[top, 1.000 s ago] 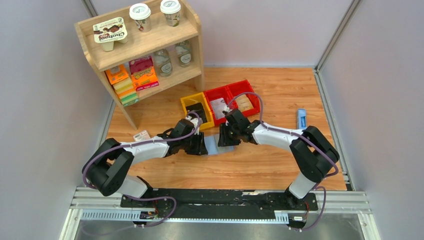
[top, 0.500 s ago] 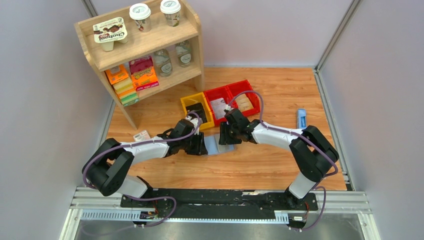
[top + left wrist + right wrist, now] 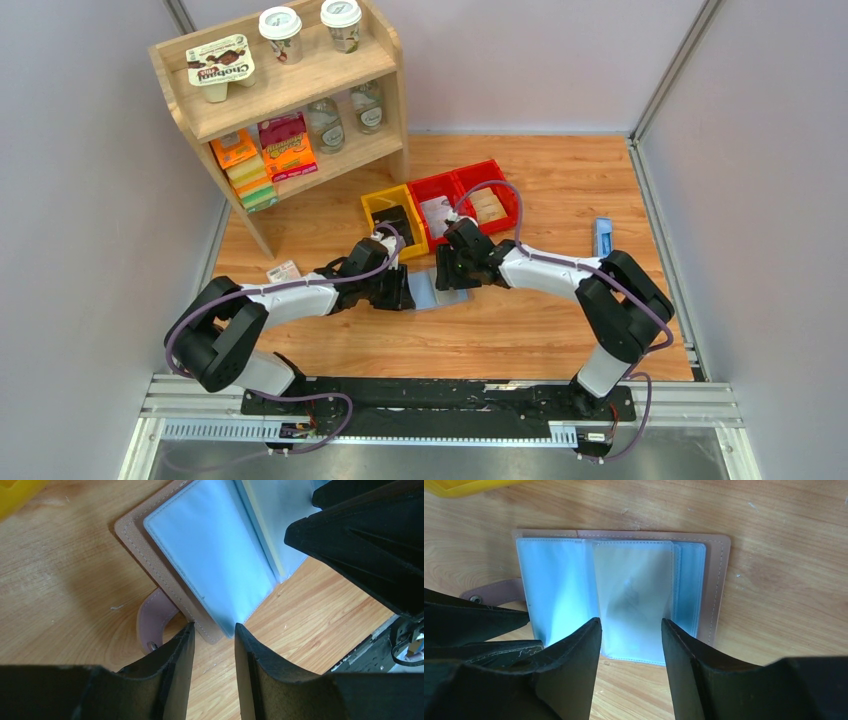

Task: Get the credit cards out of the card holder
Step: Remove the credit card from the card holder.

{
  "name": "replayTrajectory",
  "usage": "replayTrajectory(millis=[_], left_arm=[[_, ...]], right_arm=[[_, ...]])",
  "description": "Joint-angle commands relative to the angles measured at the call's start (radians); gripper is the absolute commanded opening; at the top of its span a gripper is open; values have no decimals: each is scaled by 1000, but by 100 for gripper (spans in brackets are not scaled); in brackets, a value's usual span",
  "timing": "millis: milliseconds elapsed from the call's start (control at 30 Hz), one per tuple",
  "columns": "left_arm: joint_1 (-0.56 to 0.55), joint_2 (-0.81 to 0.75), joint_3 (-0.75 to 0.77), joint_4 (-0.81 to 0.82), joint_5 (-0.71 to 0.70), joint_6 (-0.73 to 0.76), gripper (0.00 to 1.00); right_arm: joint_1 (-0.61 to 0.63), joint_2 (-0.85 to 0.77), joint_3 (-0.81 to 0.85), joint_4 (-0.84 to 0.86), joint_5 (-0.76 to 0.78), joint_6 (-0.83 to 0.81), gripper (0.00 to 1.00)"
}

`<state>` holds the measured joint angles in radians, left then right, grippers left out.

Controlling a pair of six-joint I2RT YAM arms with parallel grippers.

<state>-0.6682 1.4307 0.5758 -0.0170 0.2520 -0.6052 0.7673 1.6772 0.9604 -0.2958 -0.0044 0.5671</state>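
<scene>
The card holder (image 3: 432,289) lies open on the wooden table, brown outside with blue-grey clear sleeves (image 3: 631,595) and a pink snap strap (image 3: 152,617). No credit card shows clearly; a thin yellowish edge (image 3: 266,537) sits between the sleeves. My left gripper (image 3: 403,290) is open a little, its tips (image 3: 212,627) either side of the holder's near corner (image 3: 210,555). My right gripper (image 3: 452,272) is open, its tips (image 3: 630,622) over the near edge of the middle sleeve, with nothing held. The brown border (image 3: 719,580) shows to the right of the sleeves.
A yellow bin (image 3: 395,222) and two red bins (image 3: 470,200) stand just behind the holder. A wooden shelf (image 3: 290,100) with goods is at the back left. A narrow blue object (image 3: 603,238) lies at the right, a pink-and-white packet (image 3: 283,271) at the left.
My right gripper has shifted slightly left, further over the holder. The left arm and the holder have not visibly moved.
</scene>
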Motion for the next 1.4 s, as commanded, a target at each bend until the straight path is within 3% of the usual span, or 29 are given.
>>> replayTrajectory(millis=[0,200,767,1167,1367], left_arm=[[-4,14,-11,-1,-8,-7,43],[-4,14,-11,3,-5,-7,43],[-4,13,-14,11,4,-11,43],[-4,19,-13,11,15,-13,42],[-4,16,-14,11,16,-13,42]], right_arm=[[12,-22,23,-9,87,-16,55],[13,-56,37,-5,87,-24,57],[17,38,41,18,21,-42,56],[40,4,64,61,-137,-70,55],[44,-8,83,55,-164,-69,59]])
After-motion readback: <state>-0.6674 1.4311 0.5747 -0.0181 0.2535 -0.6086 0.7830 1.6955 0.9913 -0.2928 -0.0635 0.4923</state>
